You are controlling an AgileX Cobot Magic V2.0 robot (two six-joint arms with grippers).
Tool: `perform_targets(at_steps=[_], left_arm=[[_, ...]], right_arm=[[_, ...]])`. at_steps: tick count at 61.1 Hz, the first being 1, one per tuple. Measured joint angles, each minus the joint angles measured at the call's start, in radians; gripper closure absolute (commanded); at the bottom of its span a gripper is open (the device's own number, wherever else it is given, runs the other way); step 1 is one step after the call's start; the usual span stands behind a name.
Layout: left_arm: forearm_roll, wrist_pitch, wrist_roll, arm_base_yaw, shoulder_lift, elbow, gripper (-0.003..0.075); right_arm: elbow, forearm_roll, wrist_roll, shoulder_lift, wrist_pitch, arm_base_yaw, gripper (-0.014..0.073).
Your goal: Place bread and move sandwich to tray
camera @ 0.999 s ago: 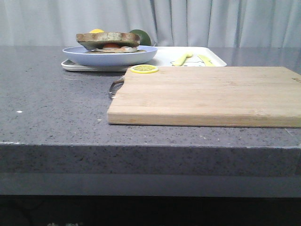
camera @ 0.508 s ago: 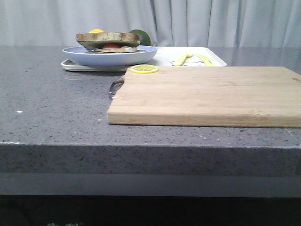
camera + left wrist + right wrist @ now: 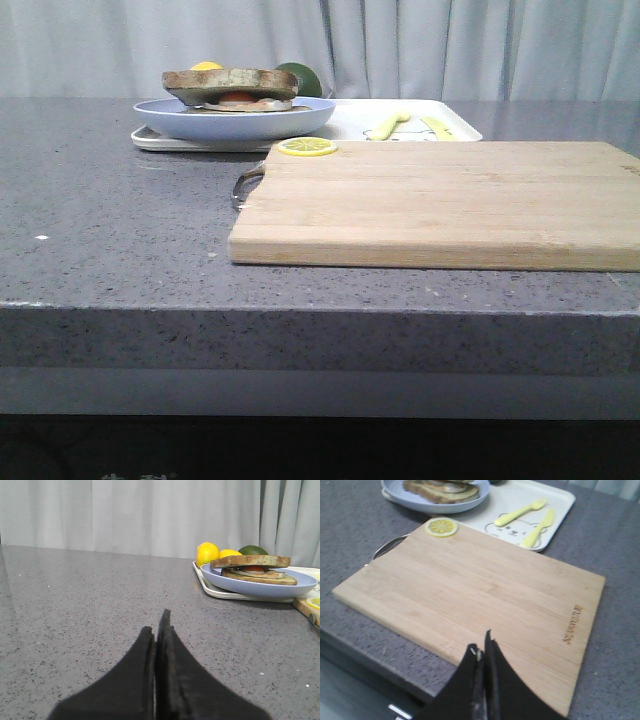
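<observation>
The sandwich [image 3: 232, 88] lies on a pale-blue plate [image 3: 240, 120], which rests on the left part of the white tray [image 3: 350, 118] at the back. The bread [image 3: 230, 77] is its top slice, over the egg. In the left wrist view the sandwich [image 3: 252, 569] and plate [image 3: 260, 586] are well ahead of my left gripper [image 3: 156, 625], which is shut on nothing, low over the grey counter. My right gripper [image 3: 481, 647] is shut and empty above the cutting board's near edge. Neither gripper shows in the front view.
A light wooden cutting board [image 3: 440, 200] fills the front right, with a lemon slice [image 3: 306, 147] on its far left corner. A yellow fork [image 3: 519, 512] and knife [image 3: 538, 528] lie on the tray. Lemons [image 3: 207, 553] and a green fruit [image 3: 253, 550] sit behind the plate.
</observation>
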Motion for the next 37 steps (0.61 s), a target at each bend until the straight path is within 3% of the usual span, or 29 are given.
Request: perform_targets(at_steps=[23,37], left_arm=[[0.0,0.0,0.0,0.0,0.0,0.0,0.0741],[0.0,-0.002,0.0,0.0,0.0,0.0,0.0741]], right_arm=[[0.518,0.047,0.0,-0.377,-0.47,-0.19,0.0664],[0.587,0.053,0.0,-0.44,-0.479,-0.221,0.0664]])
